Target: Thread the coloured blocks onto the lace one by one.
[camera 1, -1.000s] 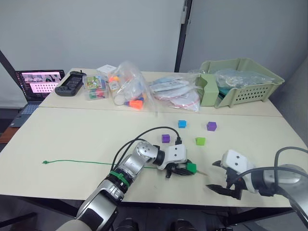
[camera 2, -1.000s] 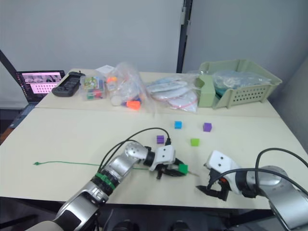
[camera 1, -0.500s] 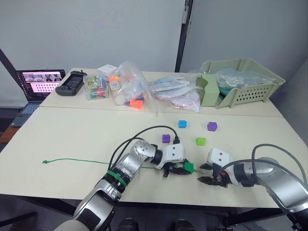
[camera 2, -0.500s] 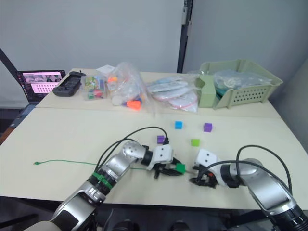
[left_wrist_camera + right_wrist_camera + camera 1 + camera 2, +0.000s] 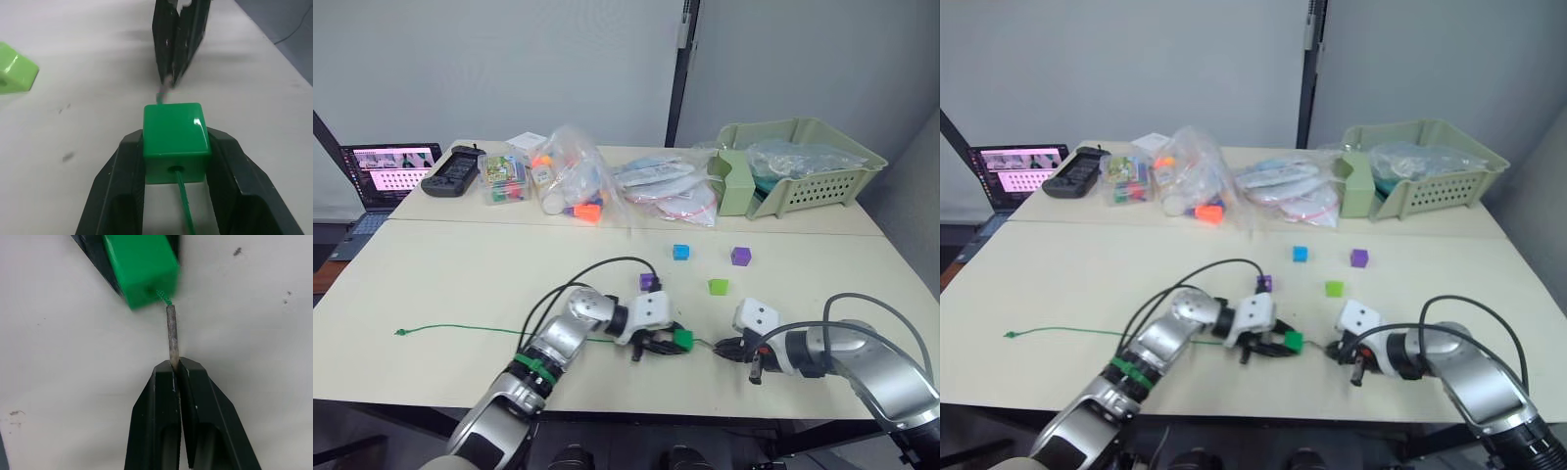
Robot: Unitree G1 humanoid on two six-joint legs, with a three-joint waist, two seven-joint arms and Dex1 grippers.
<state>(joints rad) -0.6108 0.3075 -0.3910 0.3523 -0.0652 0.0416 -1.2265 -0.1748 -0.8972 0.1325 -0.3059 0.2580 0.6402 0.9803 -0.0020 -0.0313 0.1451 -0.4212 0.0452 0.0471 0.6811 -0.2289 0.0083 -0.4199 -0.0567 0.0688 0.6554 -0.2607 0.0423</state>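
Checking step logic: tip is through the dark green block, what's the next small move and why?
Probably draw the left gripper away from the right gripper: the right is shut on the lace's grey tip, which pokes out of the dark green block held by the left, so pulling should run the lace through.

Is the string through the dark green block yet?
Yes. The lace goes into the dark green block's hole, and its grey tip sticks out the far side, pinched by the right gripper.

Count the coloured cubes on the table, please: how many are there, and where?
5. The dark green cube sits in the left end effector, on the lace; near purple cube behind it; lime cube, blue cube and far purple cube lie beyond.
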